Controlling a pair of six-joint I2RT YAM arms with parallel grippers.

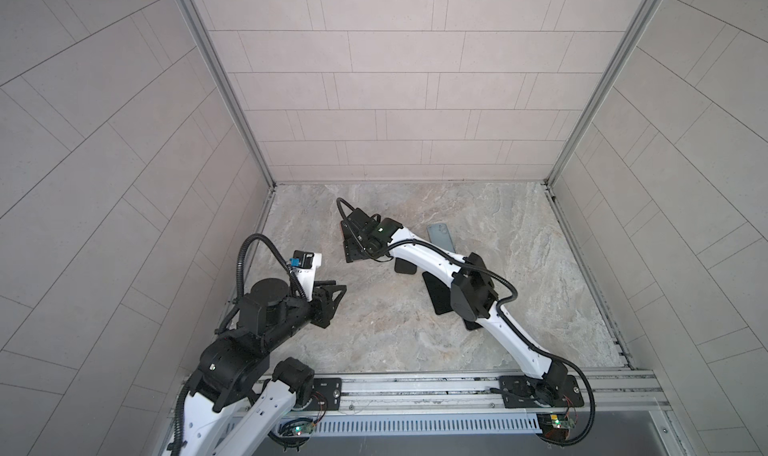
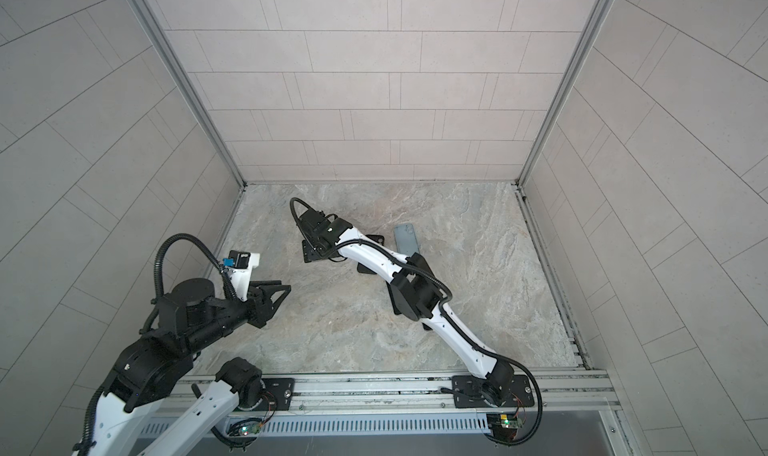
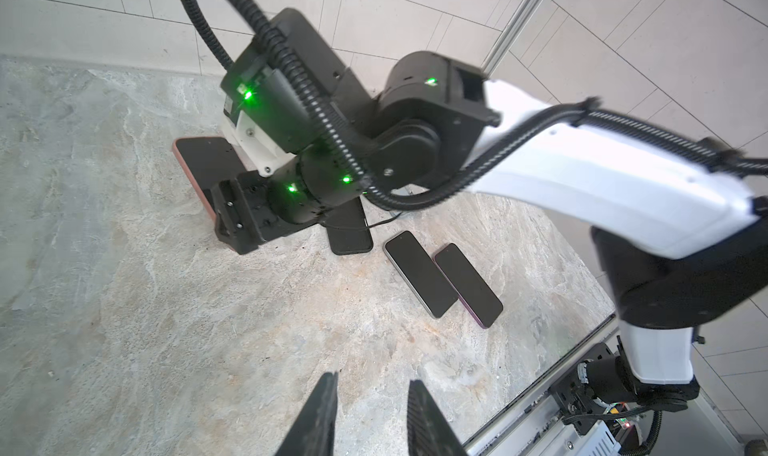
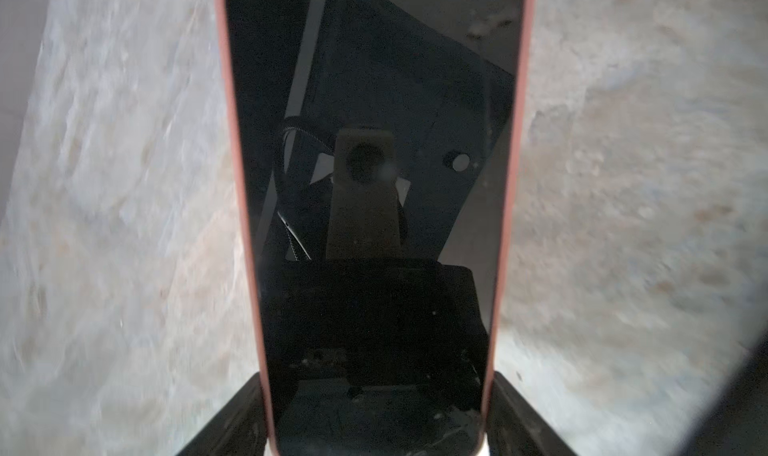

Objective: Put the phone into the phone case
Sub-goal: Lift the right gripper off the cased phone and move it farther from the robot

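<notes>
Phone point(image 4: 374, 100) pinched in right tool point(image 4: 376, 395), left tool point(image 3: 372, 381) parted

Soft, even light fills both top views, leaving only faint shadows on the bench point(image 1: 374, 329), and the seams of the wall point(image 1: 395, 92) bow toward the edges. The right wrist view is blurred (the marble most), the glossy phone point(image 4: 374, 80) screen throws back reflections, and one corner is vignetted dark.

Right arm point(image 1: 509, 335) lies diagonally over the middle of the tabletop point(image 1: 374, 337) and bars crossing there; crowded under and just beside it: black case point(image 3: 349, 235), silver-edged phone point(image 3: 419, 281), purple-edged phone point(image 3: 467, 292), grey-blue case point(image 1: 441, 235). At its tip, the right gripper point(image 4: 374, 375) clamps a pink-edged phone point(image 4: 374, 184). Left and far right of the arm: bare marble, free passage.
</notes>
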